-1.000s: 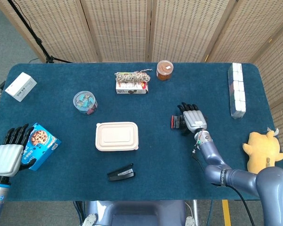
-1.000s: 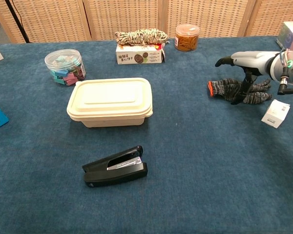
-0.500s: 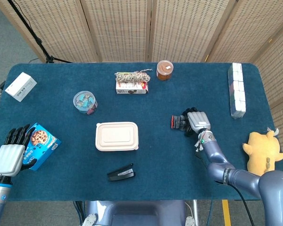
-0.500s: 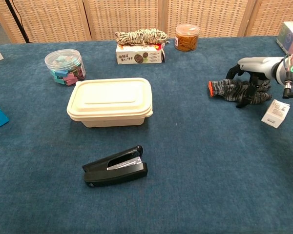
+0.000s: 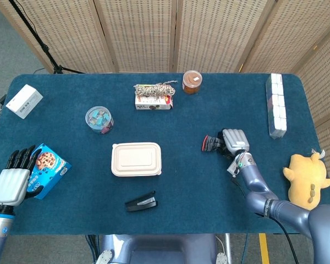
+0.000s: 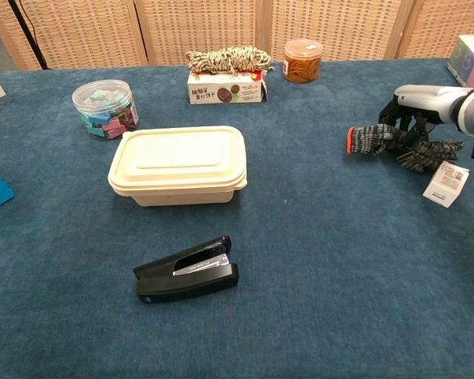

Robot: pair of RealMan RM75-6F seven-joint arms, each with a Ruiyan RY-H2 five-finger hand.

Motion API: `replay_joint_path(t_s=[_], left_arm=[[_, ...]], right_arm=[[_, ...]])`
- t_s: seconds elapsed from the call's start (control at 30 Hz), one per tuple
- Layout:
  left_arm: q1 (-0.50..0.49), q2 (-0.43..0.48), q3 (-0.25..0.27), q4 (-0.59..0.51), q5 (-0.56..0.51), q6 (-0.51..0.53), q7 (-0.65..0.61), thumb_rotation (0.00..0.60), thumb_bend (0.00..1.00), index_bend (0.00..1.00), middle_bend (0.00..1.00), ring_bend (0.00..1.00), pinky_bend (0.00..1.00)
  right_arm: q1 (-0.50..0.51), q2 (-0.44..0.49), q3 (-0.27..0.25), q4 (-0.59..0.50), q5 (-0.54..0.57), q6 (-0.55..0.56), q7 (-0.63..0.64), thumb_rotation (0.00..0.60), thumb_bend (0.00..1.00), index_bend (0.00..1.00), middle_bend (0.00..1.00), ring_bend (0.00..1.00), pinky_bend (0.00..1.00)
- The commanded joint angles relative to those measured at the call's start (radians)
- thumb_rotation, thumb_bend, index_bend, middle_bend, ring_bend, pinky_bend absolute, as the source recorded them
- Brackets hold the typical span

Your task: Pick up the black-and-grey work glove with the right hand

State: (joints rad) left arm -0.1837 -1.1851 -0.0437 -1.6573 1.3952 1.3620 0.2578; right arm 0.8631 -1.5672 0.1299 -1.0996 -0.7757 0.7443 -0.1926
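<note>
The black-and-grey work glove [image 5: 212,144] [image 6: 377,140], with an orange-red cuff edge, is at the right of the blue table. My right hand [image 5: 235,140] [image 6: 423,105] sits over its middle, fingers curled down around the knit, and grips it. The cuff end sticks out to the left of the hand, and the glove's fingers trail below it in the chest view. The glove still touches the cloth. My left hand [image 5: 12,179] rests at the near left edge, fingers apart and holding nothing, beside a blue cookie box [image 5: 48,164].
A small white box [image 6: 446,183] lies just right of the glove. A cream lunch box [image 5: 136,159], a black stapler [image 5: 141,202], a clip tub [image 5: 99,119], a rope box [image 5: 153,96] and a jar [image 5: 192,81] lie further left. A yellow plush [image 5: 305,176] sits at the right edge.
My right hand went from flat over the glove to fingers curled around it. Hand and glove have shifted a little to the right. The left hand is unchanged.
</note>
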Motion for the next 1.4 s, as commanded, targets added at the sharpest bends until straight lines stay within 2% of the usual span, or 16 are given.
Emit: replay_joint_path(t_s=[0.03,0.43,0.57,0.8,0.93,1.0,1.2,1.3,1.4], left_arm=[[-0.001,0.000,0.000,-0.001,0.001,0.000,0.000,0.600,0.15,0.00,0.00,0.00,0.00],[-0.048,0.034,-0.015,-0.043,0.056,-0.025,0.002,0.600,0.15,0.00,0.00,0.00,0.00],[-0.119,0.071,-0.023,-0.057,0.088,-0.120,-0.015,0.600,0.15,0.00,0.00,0.00,0.00],[-0.255,0.136,0.004,-0.058,0.218,-0.294,-0.185,0.600,0.15,0.00,0.00,0.00,0.00],[-0.325,0.179,0.013,-0.077,0.286,-0.354,-0.268,0.600,0.15,0.00,0.00,0.00,0.00],[-0.355,0.193,0.006,-0.097,0.303,-0.374,-0.268,0.600,0.15,0.00,0.00,0.00,0.00],[-0.441,0.209,-0.010,-0.159,0.294,-0.464,-0.311,0.600,0.15,0.00,0.00,0.00,0.00],[-0.490,0.196,-0.017,-0.165,0.291,-0.520,-0.330,0.600,0.15,0.00,0.00,0.00,0.00],[-0.520,0.170,-0.028,-0.165,0.290,-0.533,-0.324,0.600,0.15,0.00,0.00,0.00,0.00]], right_arm=[[-0.013,0.022,0.025,-0.031,-0.027,0.011,0.028,0.600,0.47,0.54,0.46,0.44,0.57],[-0.020,0.137,0.106,-0.220,-0.033,0.019,0.056,0.600,0.48,0.55,0.46,0.44,0.57],[-0.012,0.166,0.118,-0.299,-0.025,0.031,0.033,0.600,0.48,0.55,0.47,0.44,0.57],[0.008,0.203,0.134,-0.432,-0.003,0.035,0.006,0.600,0.48,0.56,0.47,0.45,0.57],[0.030,0.220,0.138,-0.507,0.007,0.046,-0.025,0.600,0.48,0.56,0.47,0.45,0.57],[0.048,0.217,0.143,-0.539,0.021,0.057,-0.048,0.600,0.48,0.56,0.47,0.45,0.57],[0.105,0.210,0.167,-0.615,0.111,0.077,-0.092,0.600,0.48,0.56,0.47,0.45,0.57],[0.132,0.212,0.173,-0.650,0.155,0.087,-0.111,0.600,0.48,0.56,0.47,0.45,0.57],[0.156,0.210,0.176,-0.676,0.203,0.103,-0.129,0.600,0.48,0.56,0.47,0.45,0.57]])
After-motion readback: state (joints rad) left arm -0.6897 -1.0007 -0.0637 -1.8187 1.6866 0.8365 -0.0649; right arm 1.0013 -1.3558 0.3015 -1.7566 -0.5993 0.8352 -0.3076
